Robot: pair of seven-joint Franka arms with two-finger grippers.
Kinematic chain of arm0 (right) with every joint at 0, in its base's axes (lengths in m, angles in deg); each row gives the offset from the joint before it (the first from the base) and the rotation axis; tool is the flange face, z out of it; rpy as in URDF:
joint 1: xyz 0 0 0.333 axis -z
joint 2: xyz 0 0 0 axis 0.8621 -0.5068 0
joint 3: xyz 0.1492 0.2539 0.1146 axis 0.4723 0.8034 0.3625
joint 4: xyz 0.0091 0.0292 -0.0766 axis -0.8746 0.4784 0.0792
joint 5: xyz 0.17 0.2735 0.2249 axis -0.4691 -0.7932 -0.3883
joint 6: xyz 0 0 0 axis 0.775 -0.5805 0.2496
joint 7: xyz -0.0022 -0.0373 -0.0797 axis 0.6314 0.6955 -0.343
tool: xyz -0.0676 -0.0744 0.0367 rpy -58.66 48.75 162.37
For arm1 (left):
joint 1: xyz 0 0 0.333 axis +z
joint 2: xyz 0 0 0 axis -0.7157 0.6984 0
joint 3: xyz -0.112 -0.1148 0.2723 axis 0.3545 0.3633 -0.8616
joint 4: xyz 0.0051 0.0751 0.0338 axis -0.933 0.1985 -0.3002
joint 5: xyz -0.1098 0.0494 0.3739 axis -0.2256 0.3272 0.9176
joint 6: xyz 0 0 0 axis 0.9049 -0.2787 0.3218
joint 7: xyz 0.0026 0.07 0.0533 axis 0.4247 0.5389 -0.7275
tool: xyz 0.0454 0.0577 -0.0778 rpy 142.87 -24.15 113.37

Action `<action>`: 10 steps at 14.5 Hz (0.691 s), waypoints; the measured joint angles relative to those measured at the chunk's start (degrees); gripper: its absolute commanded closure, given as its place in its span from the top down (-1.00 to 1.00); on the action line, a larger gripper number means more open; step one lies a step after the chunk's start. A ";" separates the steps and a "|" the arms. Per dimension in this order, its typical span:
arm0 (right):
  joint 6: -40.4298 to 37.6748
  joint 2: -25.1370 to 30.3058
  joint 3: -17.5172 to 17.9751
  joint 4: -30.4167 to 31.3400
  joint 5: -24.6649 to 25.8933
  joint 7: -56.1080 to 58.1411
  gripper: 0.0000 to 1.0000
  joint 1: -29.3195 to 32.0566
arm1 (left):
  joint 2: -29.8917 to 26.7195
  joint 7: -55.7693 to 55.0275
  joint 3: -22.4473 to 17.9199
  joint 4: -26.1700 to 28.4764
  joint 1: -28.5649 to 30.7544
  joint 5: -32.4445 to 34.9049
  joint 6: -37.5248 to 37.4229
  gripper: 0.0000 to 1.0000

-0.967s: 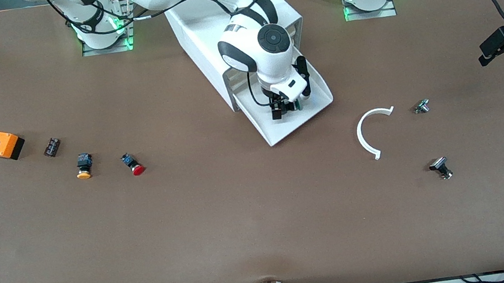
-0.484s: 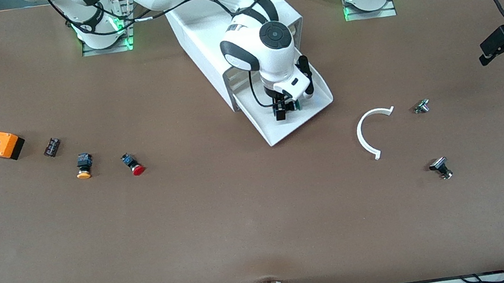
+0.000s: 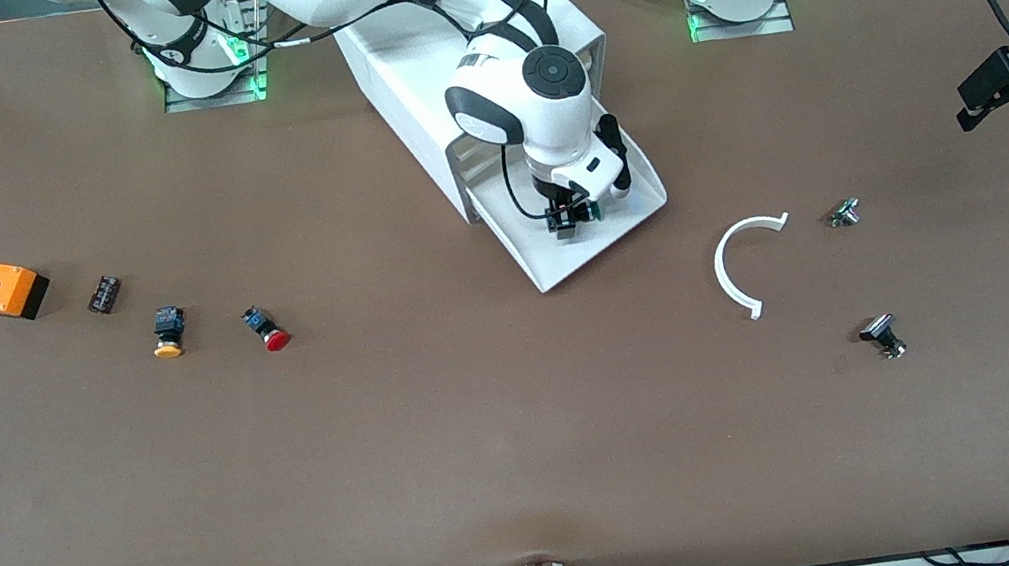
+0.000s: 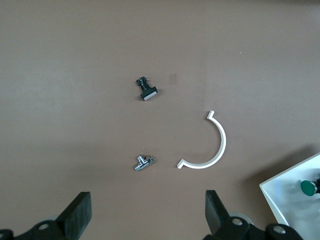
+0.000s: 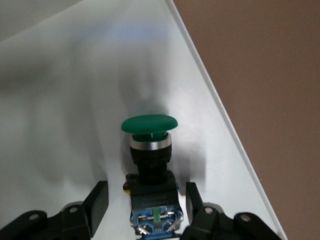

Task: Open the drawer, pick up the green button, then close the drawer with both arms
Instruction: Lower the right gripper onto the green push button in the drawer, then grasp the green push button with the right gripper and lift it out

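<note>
cabinet (image 3: 432, 82) is sitting mid-counter (image 3: 490, 447), drawer (image 3: 552, 260) pulled out. left end effector (image 4: 147, 220) is waiting wide over the left arm's end. right end effector (image 5: 147, 202) is straddling the green button (image 5: 150, 145) lying in the drawer, fingers (image 5: 97, 202) beside its body, not clamped. risk: squeezing off-centre is likely skidding it into the wall.

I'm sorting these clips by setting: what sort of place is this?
Most likely a robotics lab bench: two bolted-down arms at a brown table, a white cabinet with its drawer open, small parts like a green button, and cables along the edge.
</note>
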 measured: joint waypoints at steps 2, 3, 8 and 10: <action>0.56 0.00 -0.24 0.00 0.00 -0.02 -0.24 0.08 | 0.00 0.02 0.11 -0.02 0.00 0.00 0.00 0.99; 0.71 0.00 -0.34 -0.08 0.00 -0.13 -0.29 0.08 | 0.00 0.02 0.20 -0.04 -0.01 0.00 0.00 0.99; 0.96 0.00 -2.17 -0.25 0.00 -0.25 -0.42 0.51 | 0.00 0.02 1.07 -0.41 -0.06 0.00 0.00 0.99; 0.98 0.11 -2.31 -0.60 0.00 -0.26 -0.42 0.49 | 0.00 0.02 1.09 -0.48 -0.07 0.00 0.00 0.99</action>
